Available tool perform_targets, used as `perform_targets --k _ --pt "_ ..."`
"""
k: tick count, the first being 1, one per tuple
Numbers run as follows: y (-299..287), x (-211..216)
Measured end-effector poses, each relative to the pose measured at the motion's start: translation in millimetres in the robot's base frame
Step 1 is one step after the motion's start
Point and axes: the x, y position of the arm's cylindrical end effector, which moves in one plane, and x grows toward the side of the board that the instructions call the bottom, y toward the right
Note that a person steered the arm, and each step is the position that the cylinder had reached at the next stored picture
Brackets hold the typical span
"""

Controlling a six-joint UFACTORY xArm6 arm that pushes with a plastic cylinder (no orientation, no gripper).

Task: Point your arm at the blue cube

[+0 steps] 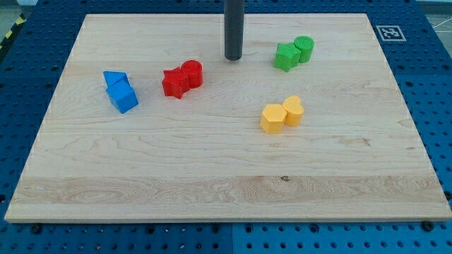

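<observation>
The blue cube (pixel 123 97) lies at the view's left on the wooden board (pixel 212 176), touching a blue triangular block (pixel 114 77) just above it. My tip (pixel 234 58) stands near the view's top centre, far to the right of and a little above the blue cube. It touches no block. The red pair lies between my tip and the blue blocks.
A red star block (pixel 174 82) and a red cylinder (pixel 192 73) touch left of my tip. A green star block (pixel 286 56) and green cylinder (pixel 304 48) sit to its right. A yellow hexagon block (pixel 272 118) and a yellow rounded block (pixel 293 111) lie lower right.
</observation>
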Motion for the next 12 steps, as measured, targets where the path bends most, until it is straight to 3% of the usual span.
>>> perform_targets --k 4,5,6,10,11,12 --pt "-1 2" --pt "-7 83" --pt "-12 103" --pt "-154 162" --pt "-171 162" --pt "-184 128"
